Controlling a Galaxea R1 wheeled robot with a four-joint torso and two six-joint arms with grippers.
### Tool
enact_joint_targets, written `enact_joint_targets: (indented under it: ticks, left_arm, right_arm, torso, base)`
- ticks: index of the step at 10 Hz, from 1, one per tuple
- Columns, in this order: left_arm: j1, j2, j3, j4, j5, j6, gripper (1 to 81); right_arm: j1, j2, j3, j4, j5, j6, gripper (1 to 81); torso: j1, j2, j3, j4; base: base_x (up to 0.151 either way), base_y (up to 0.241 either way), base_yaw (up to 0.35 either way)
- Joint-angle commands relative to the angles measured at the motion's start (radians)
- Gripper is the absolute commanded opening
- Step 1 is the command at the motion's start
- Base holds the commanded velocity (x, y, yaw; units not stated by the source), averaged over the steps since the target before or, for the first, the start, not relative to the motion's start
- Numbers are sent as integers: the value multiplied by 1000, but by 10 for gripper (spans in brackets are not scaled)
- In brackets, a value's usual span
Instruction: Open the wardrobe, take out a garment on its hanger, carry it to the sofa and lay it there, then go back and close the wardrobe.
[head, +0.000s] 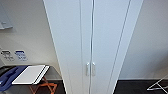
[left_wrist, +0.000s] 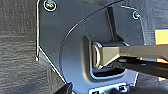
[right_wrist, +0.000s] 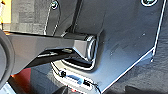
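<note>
The wardrobe (head: 93, 37) stands straight ahead in the head view, tall, narrow and white. Both full-height doors are shut, with a thin seam between them. A pair of small vertical white handles (head: 90, 69) sits on either side of the seam, low in the view. What hangs inside is hidden behind the doors. The wrist views look down past the robot's dark plate at dark grey carpet (left_wrist: 17, 50).
Left of the wardrobe a small table (head: 53, 71) holds a white flat board (head: 30, 74) and a blue cloth (head: 10, 75), with an orange frame (head: 43, 87) under it. A thin white wire frame (head: 158, 86) rests on the dark floor at the right. White walls flank the wardrobe.
</note>
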Motion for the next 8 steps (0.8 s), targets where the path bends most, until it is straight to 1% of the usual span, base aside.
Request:
enact_joint_targets:
  ticks: [1,6,8]
  left_arm:
    - [-24,-12,9,-6,63,5,811]
    - [-24,-12,9,-2,65,5,811]
    - [-25,-11,9,-2,65,5,811]
  right_arm:
    - [31,-19,15,-2,-69,-3,811]
    - [32,-20,15,-2,-69,-3,811]
    - [32,-20,13,-2,-69,-3,811]
  torso:
    - [0,0,0,0]
    - [0,0,0,0]
    - [1,1,0,0]
  base:
    - [89,0,0]
    - [72,0,0]
    - [0,0,0]
